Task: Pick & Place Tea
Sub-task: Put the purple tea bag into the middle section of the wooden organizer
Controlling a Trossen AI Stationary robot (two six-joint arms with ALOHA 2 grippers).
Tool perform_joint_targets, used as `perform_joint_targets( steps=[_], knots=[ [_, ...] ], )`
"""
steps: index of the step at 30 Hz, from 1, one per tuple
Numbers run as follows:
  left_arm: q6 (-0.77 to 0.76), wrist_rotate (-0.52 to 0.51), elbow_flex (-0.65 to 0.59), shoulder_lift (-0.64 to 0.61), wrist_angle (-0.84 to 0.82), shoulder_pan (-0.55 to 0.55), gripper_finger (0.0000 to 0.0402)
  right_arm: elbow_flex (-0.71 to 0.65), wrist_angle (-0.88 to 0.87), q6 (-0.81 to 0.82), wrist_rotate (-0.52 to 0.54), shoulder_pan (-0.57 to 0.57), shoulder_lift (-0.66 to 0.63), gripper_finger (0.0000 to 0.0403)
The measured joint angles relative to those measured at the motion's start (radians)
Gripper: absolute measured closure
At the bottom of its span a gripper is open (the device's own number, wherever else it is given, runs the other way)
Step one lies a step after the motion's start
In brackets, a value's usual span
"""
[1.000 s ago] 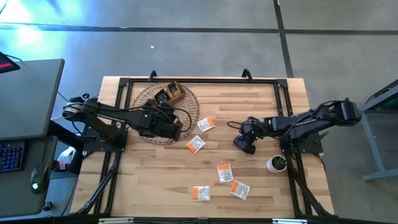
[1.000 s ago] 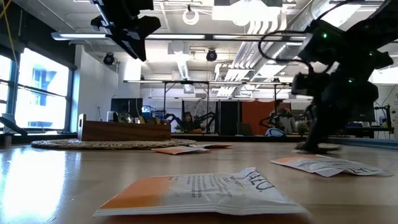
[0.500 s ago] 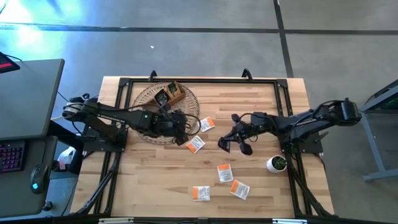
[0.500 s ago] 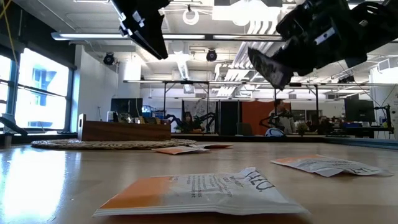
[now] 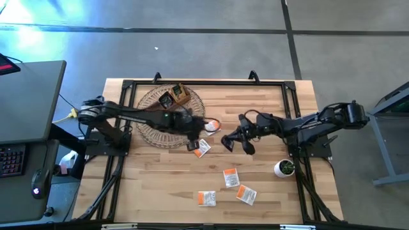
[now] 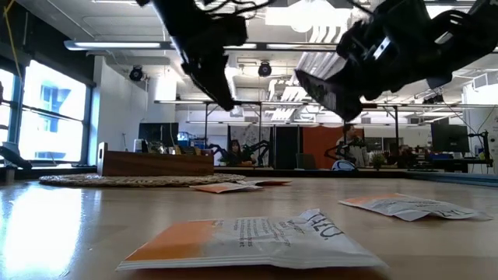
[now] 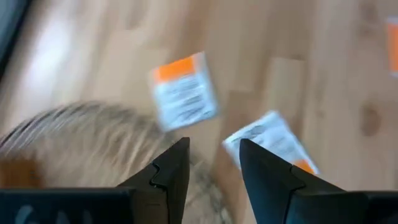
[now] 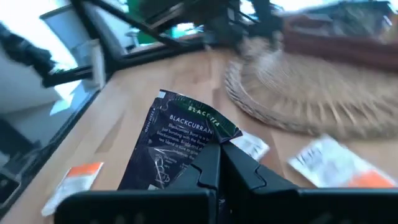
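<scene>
Held sachet: a dark sachet (image 8: 180,146), green-edged, hangs from the right gripper (image 8: 217,163) above mid-tabletop, clear of the wood.
Right jaws: pinched tight on one edge of that dark sachet.
Loose tea: five white-and-orange sachets lie on the tabletop (image 5: 255,191): one (image 5: 211,126) just beside the woven mat (image 5: 150,102), one (image 5: 202,147) below it, and three near the front edge (image 5: 231,177) (image 5: 246,195) (image 5: 206,199).
Left gripper (image 7: 211,165): hovers over the mat's edge, close to the two nearer sachets.
Left jaws: a narrow gap, nothing between them.
Box: the wooden box (image 5: 177,95) sits on the mat with dark packets inside, count unclear.
Progress: judged partway; one sachet is in the air, five remain to collect, and the box is the likely goal.
Change from earlier: a second ago the right gripper was low at the tabletop's right side; it has lifted and swung toward the centre with the sachet. The left arm has reached further right, off the mat's middle.
</scene>
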Motion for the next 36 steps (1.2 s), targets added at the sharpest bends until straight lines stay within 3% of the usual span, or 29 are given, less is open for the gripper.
perform_joint_targets(
  steps=[4, 8, 11, 15, 22, 36],
  knots=[
    [0.261, 0.159, 0.005, 0.057, 0.248, -0.003, 0.0265, 0.000, -0.076, 0.102, -0.039, -0.046, 0.000, 0.0397],
    [0.463, 0.176, 0.002, 0.098, 0.411, -0.016, 0.0264, 0.000, -0.123, 0.173, -0.170, -0.073, -0.001, 0.0401],
    [0.584, 0.170, -0.001, 0.110, 0.439, -0.018, 0.0264, 0.000, -0.112, 0.210, -0.263, -0.083, -0.001, 0.0399],
    [0.693, 0.155, 0.000, 0.113, 0.516, -0.039, 0.0264, 0.001, -0.078, 0.239, -0.309, -0.083, -0.001, 0.0399],
    [0.778, 0.184, 0.005, 0.126, 0.601, -0.063, 0.0264, 0.001, -0.054, 0.246, -0.308, -0.083, -0.001, 0.0398],
    [0.782, 0.240, 0.005, 0.128, 0.692, -0.061, 0.0264, 0.001, 0.077, 0.187, -0.306, -0.083, -0.002, 0.0401]
  ],
)
